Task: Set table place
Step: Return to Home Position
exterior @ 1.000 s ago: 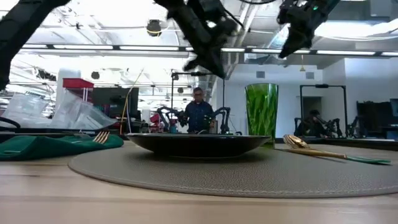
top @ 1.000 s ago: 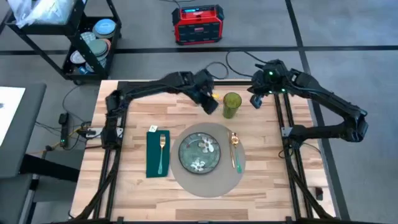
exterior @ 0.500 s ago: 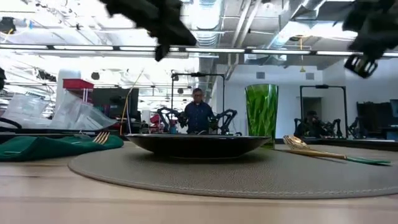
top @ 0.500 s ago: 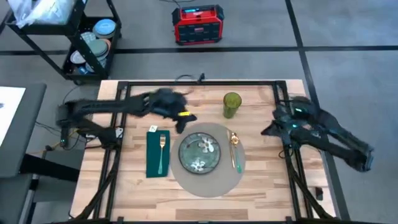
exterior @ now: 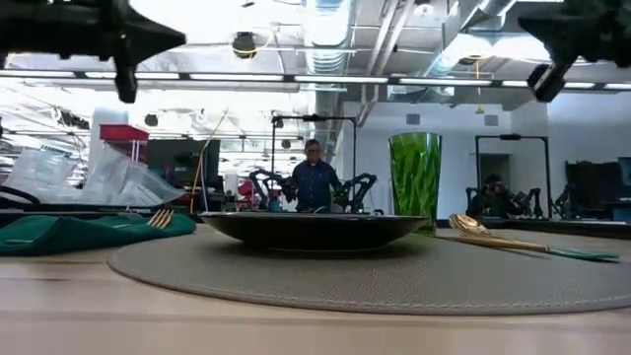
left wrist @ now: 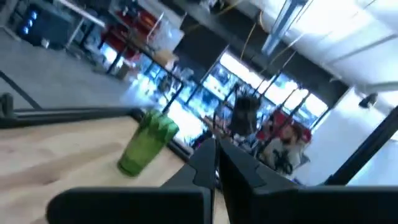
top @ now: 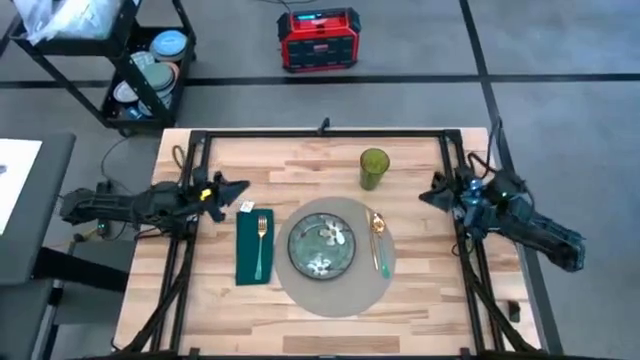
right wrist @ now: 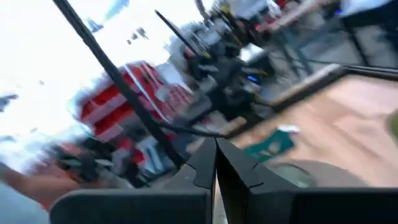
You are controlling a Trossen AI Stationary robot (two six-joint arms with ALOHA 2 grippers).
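The round grey-beige place mat (top: 335,295) lies flat on the wooden table (top: 290,165). On its middle rests a green patterned plate (top: 320,247), with gold cutlery (top: 378,240) on the mat's right part. A green napkin (top: 254,247) with a gold fork (top: 260,240) lies left of the mat. A green glass (top: 373,168) stands upright behind it. My left gripper (top: 240,188) hovers shut over the table's left side, pointing right. My right gripper (top: 430,190) hovers shut over the right side, pointing left. Neither holds anything.
A black shelf cart (top: 140,60) with dishes stands beyond the far left corner, and a red box (top: 318,38) sits on the floor behind the table. In the low view a person (exterior: 315,177) sits far off in the room. Bare wood shows along the near edge (top: 330,335).
Both arms have drawn back from the far middle of the table. My left gripper has swung from beside the glass toward the left edge. My right gripper has gone toward the right edge and a little nearer. The glass, plate, mat, napkin and cutlery have stayed put.
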